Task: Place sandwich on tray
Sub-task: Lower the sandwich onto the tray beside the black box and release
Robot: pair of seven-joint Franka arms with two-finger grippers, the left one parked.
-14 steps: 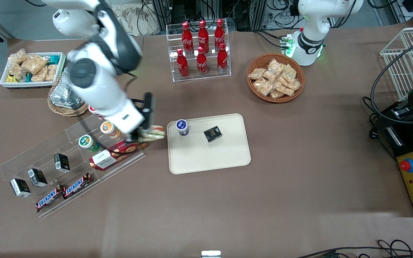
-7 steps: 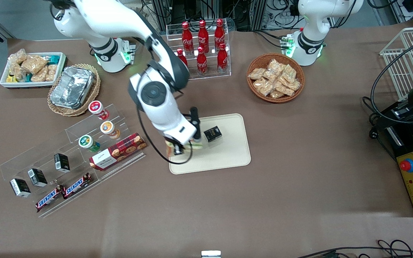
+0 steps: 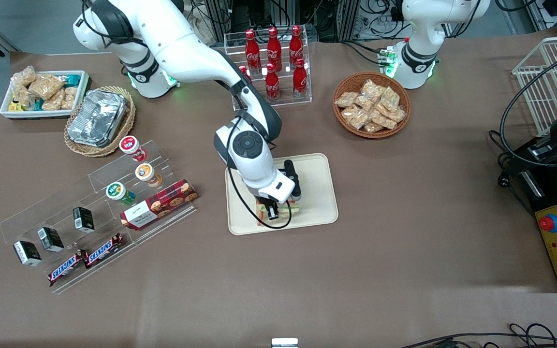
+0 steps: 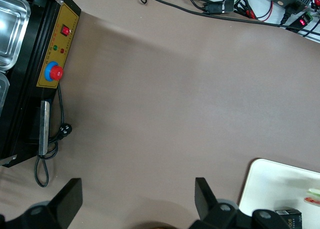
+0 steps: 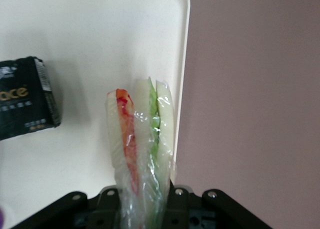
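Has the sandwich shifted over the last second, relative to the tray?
Yes. The sandwich, held in the gripper, travelled from above the cookie box to over the tray, near its camera-side rim.

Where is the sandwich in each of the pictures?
Front view: the sandwich is over the tray, at the tray edge nearest the camera, mostly hidden under the gripper shut on it.
Right wrist view: the sandwich stands on edge between the fingers, beside the tray rim.
Left wrist view: only a sliver of it shows over the tray.
Shared landmark: the small black box on the tray.
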